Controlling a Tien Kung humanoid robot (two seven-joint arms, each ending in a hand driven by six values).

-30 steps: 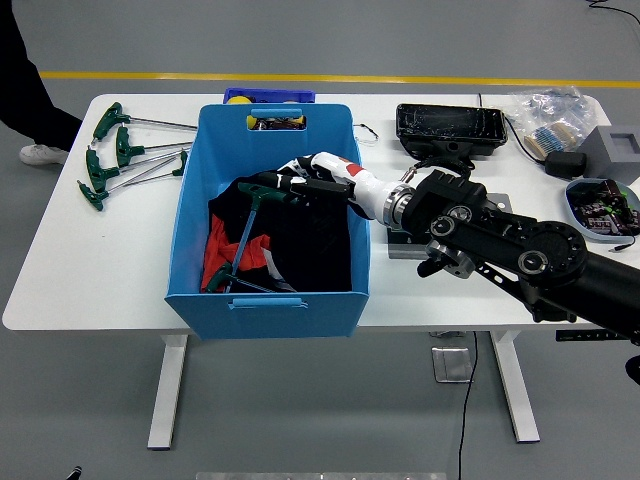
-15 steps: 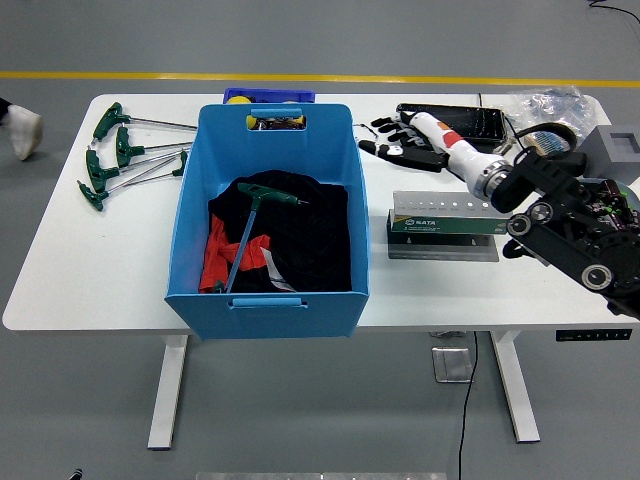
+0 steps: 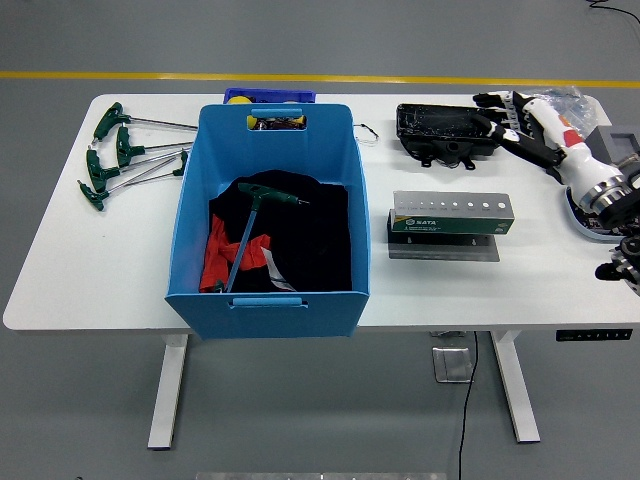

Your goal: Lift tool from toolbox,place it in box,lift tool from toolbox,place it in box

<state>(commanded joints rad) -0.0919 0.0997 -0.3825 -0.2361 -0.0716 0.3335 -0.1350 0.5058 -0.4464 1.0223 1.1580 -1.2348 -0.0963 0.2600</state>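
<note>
Reading "SATA": green toolbox [image 3: 451, 220] label.

The right arm [image 3: 612, 205] is cut off by the picture's right edge, only wrist and hand [image 3: 527, 123] showing; that hand covers part of the clear plastic bag [image 3: 560, 100] at the far right, whose contents are too small to tell; the grey case [image 3: 624, 143] behind the wrist runs out of the picture; the blue tray [image 3: 268, 96] beyond the blue bin [image 3: 268, 290] is mostly hidden by the bin's far wall; the T-handle wrench [image 3: 245, 237] in the bin has its lower end buried in the black and red cloth [image 3: 300, 250]; the lettering on the green tool holder [image 3: 452, 223] is too small to read fully.
</note>
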